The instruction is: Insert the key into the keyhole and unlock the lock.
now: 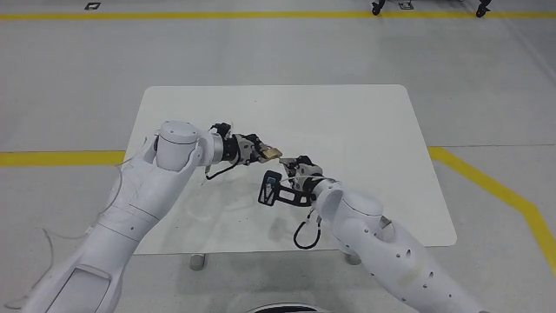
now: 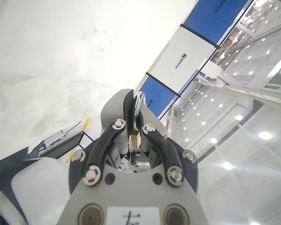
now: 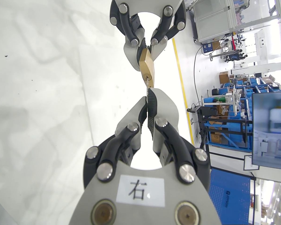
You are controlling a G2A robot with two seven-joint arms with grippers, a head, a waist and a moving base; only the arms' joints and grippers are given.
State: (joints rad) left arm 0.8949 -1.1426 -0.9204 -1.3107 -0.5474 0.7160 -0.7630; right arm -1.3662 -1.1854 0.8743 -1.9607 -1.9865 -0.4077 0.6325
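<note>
A white table [image 1: 365, 122] is seen from above, with 2 robot arms meeting over its middle.

At the left, the left gripper [image 1: 261, 150] points toward the right. Its 2 fingers are closed on a small brass lock [image 1: 272, 152], held above the table. In the left wrist view, the left gripper [image 2: 134, 108] has the lock's silvery shackle pinched between its fingers [image 2: 117, 113], and the brass body shows behind it.

In the right wrist view, the left gripper [image 3: 145, 45] faces the camera. The lock [image 3: 146, 65] sticks out beyond its fingertips, with the keyhole [image 3: 147, 77] on the free end.

To the right and nearer the robot, the right gripper [image 1: 284, 170] points back at the lock. Its ribbed pads [image 3: 152, 104] are pressed together on the key [image 3: 147, 88]. The key shows as a thin edge standing out from the tips of the right gripper [image 3: 148, 99]. The blade reaches the keyhole, in line with the lock's body. How deep it sits cannot be told.
</note>
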